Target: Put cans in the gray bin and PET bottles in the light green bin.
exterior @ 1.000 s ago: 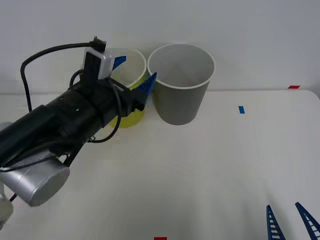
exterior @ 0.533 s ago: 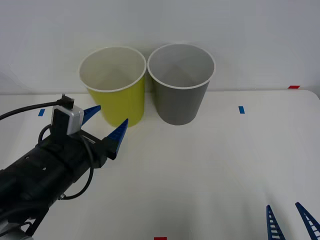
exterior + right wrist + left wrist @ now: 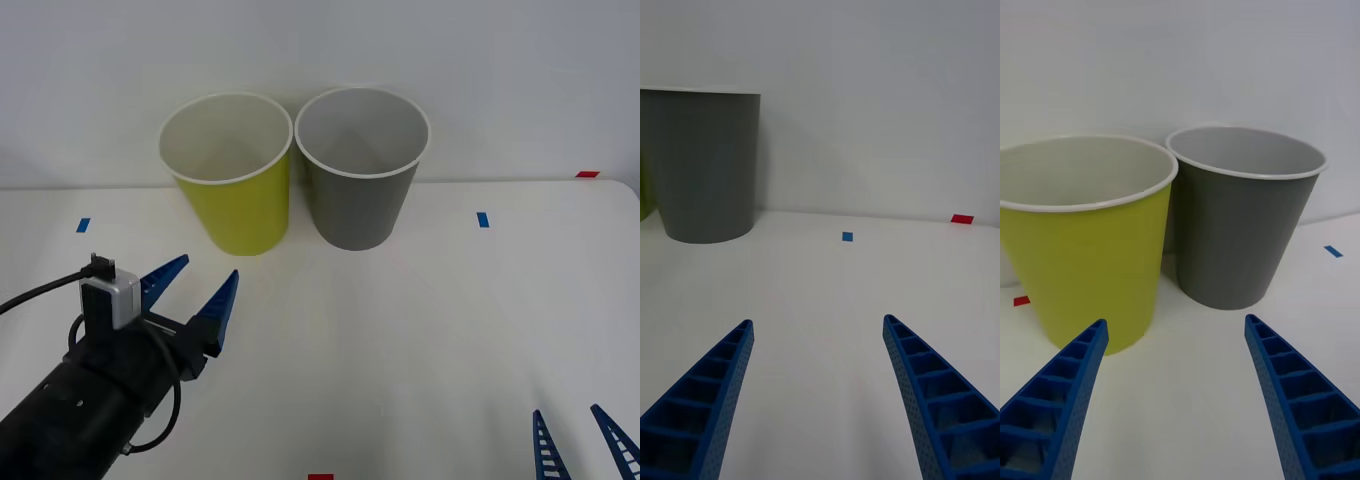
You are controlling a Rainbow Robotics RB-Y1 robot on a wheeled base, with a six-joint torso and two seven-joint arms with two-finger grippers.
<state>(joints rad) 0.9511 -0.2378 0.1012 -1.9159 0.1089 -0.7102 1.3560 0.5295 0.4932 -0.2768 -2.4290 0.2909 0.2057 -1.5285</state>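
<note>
Two tall tapered bins stand upright side by side at the far edge of the white worktop, against the pale wall: the light green bin toward the left and the gray bin just beside it toward the right, their white rims close together or touching at the top, which cannot be told for certain. Both show pale insides, and what can be seen of each interior holds nothing. The left end effector hovers above the worktop's near left part, in front of the light green bin and apart from it, its two blue ribbed fingers spread wide with nothing between them; a small gray camera box and a black cable sit on the black arm behind it. From the left wrist view the light green bin and the gray bin both lie ahead of the spread fingers. The right end effector is at the worktop's near right corner, also released, its blue fingers parted and holding nothing. From the right wrist view the gray bin stands well ahead. Small blue tape marks and a red tape mark lie on the worktop.
</note>
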